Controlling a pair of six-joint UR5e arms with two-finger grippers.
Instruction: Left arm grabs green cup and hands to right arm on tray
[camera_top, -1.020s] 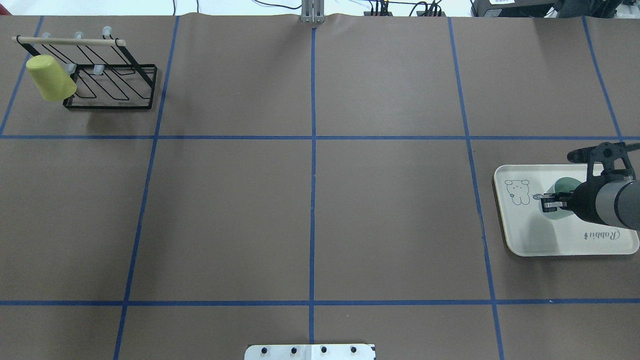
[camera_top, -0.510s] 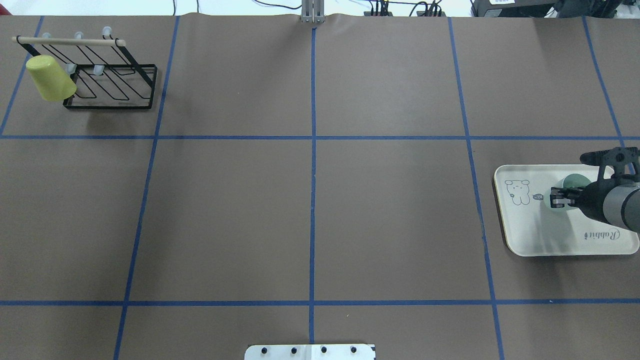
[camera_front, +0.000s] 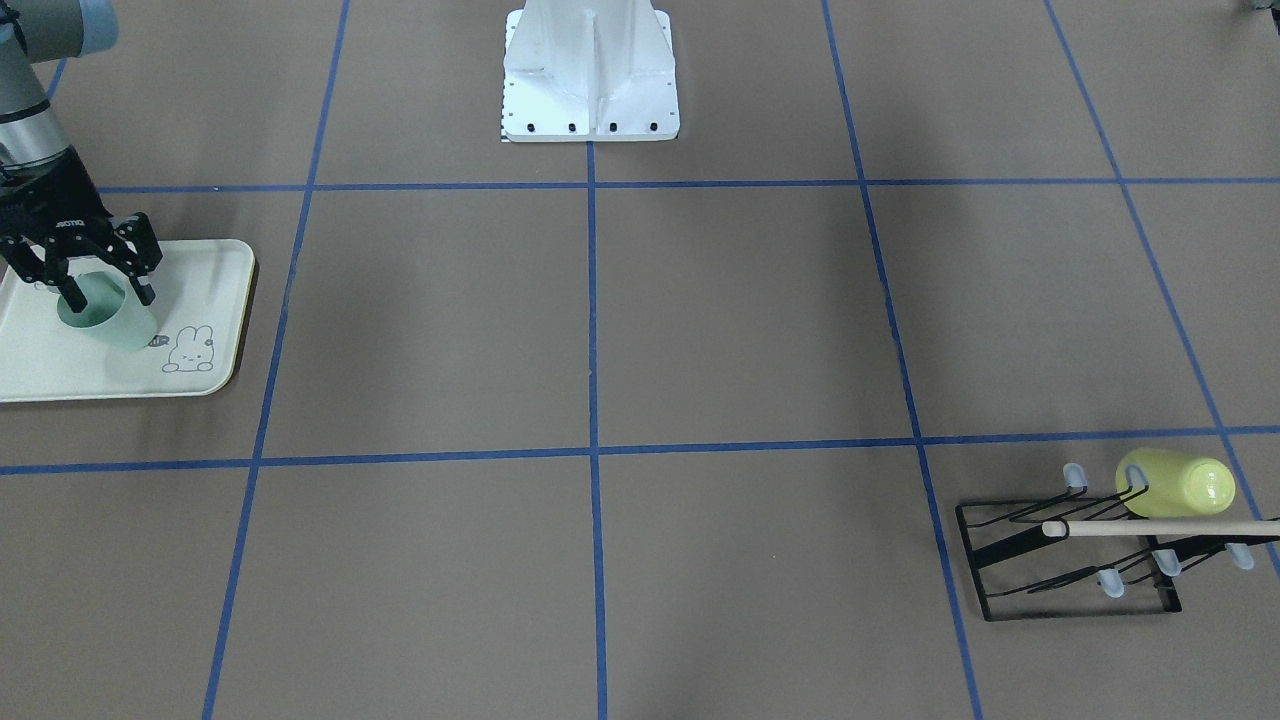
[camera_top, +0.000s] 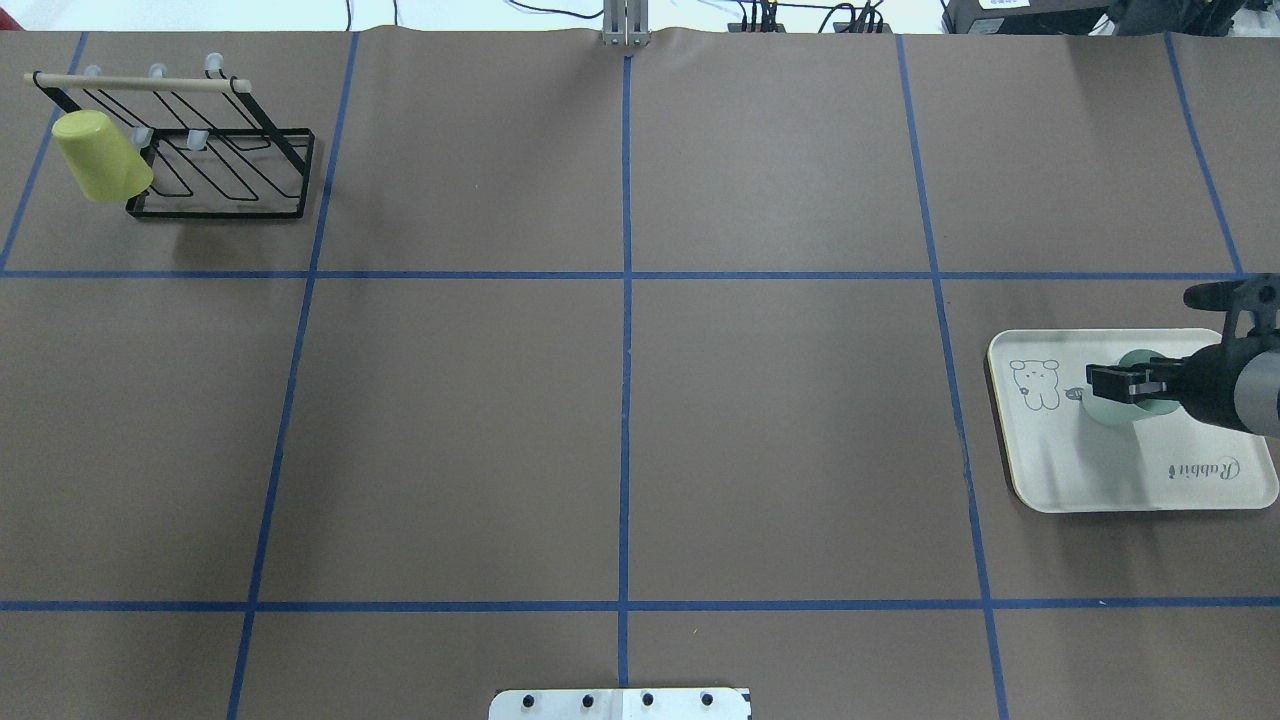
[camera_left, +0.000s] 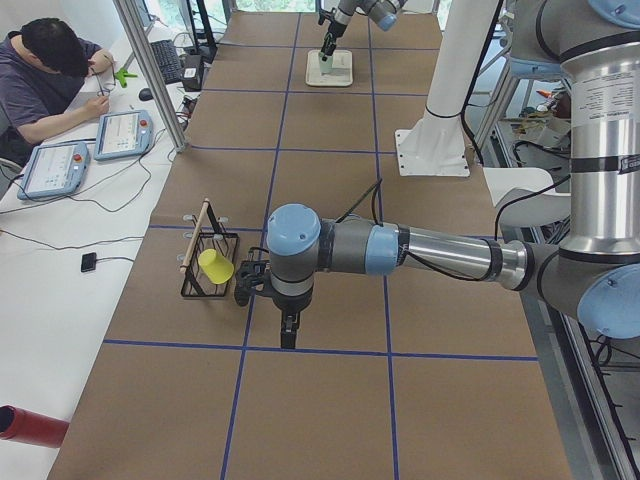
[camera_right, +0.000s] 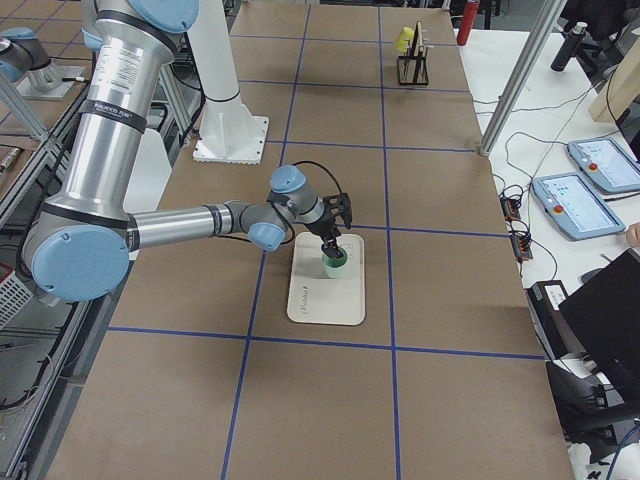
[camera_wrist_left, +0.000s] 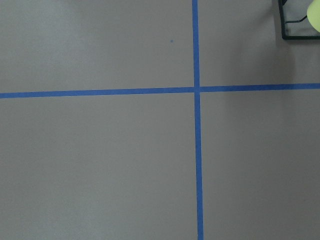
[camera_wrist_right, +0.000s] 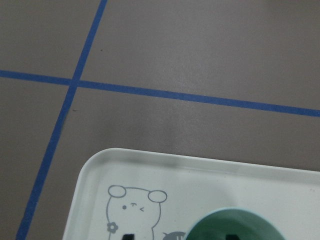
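The green cup (camera_front: 112, 325) stood upright on the tray (camera_front: 205, 262) at the front view's left edge. The right gripper (camera_front: 111, 297) straddled its rim, fingers apart (one inside, one outside). The left gripper (camera_left: 288, 336) hung mid-frame in the left side view; whether its fingers were apart could not be told.

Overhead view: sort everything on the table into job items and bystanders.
In the job: green cup, standing on the tray; right gripper, open at the cup.

Just lying about: yellow-green cup, hung on the black wire rack at the far left corner.
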